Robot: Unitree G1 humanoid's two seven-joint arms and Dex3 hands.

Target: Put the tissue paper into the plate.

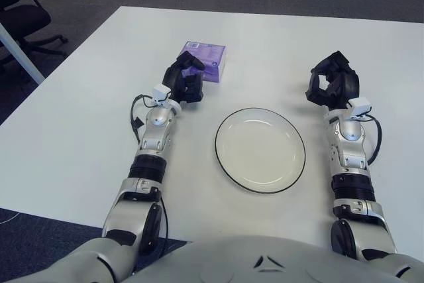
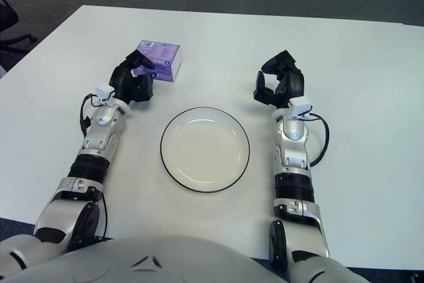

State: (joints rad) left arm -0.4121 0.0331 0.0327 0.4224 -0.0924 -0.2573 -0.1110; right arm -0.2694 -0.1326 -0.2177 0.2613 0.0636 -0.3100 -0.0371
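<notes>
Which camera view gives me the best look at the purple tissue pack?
The right eye view: the tissue pack shows more of its top beside the left hand. The left eye view shows the same pack with that hand covering more of its near corner.

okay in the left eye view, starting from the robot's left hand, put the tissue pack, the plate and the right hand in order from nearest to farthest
1. Tissue pack: just beyond the left hand, at its fingertips.
2. Plate: toward the middle of the table, nearer the robot.
3. Right hand: across the table, on the plate's far side.
</notes>
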